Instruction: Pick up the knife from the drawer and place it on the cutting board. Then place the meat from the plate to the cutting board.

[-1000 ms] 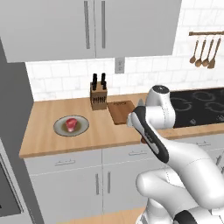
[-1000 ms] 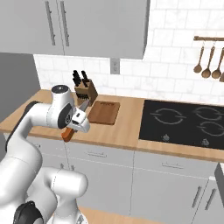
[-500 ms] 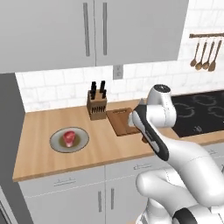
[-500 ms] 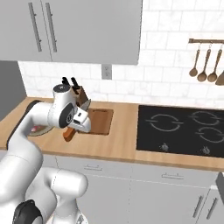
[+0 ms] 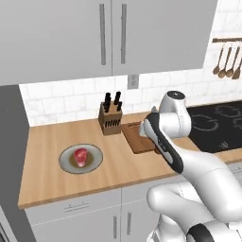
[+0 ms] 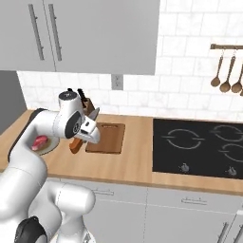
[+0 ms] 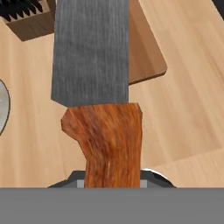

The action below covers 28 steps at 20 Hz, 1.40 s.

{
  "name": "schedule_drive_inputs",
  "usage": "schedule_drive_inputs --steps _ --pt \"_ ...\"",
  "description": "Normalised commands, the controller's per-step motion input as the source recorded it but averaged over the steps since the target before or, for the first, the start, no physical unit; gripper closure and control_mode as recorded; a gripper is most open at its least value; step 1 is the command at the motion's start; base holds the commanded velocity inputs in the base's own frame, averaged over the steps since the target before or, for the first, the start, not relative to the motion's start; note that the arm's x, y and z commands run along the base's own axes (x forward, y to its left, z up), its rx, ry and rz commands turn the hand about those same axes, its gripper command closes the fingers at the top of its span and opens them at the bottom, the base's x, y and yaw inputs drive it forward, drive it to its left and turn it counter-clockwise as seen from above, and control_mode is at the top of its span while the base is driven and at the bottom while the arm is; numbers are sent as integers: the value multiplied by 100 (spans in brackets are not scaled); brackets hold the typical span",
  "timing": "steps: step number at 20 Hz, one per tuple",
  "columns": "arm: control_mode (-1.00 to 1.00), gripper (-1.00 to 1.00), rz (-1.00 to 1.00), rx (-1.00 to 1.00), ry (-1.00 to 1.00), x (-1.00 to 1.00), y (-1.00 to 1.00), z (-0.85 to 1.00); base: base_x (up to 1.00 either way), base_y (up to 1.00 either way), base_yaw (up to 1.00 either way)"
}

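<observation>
Pincer [image 6: 81, 136] pinched tight on the small knife with the orange-red handle and grey steel blade [image 7: 94, 83]; I see the blade running forward from my hand, handle low. Just ahead, below the blade tip, lies the flat reddish-brown wooden cutting board [image 6: 107, 137] on the wooden worktop [image 5: 52, 146]. Beyond it stands the wooden knife block [image 5: 110, 121]. Off to my left, well apart, sits the round grey plate [image 5: 96, 161] with the red-pink steak [image 5: 81, 156] on it.

We count one knife [image 7: 94, 83], one cutting board [image 6: 107, 137], one plate [image 5: 81, 159], one meat [image 5: 81, 155], one knife block [image 5: 110, 120], three hanging spoons [image 6: 232, 76].
</observation>
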Motion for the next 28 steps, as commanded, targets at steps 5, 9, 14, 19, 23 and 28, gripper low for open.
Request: schedule_drive_inputs --steps 5,9,14,19,23,28 --pt "100 100 0 0 0 0 0 0 53 -15 18" --pt "100 100 0 0 0 0 0 0 53 -19 25" --pt "100 100 0 0 0 0 0 0 31 -26 25" --pt "100 100 0 0 0 0 0 0 7 -28 11" --pt "-100 100 0 0 5 13 -21 -21 12 -12 0" --pt "-100 100 0 -7 7 26 -41 -46 0 0 0"
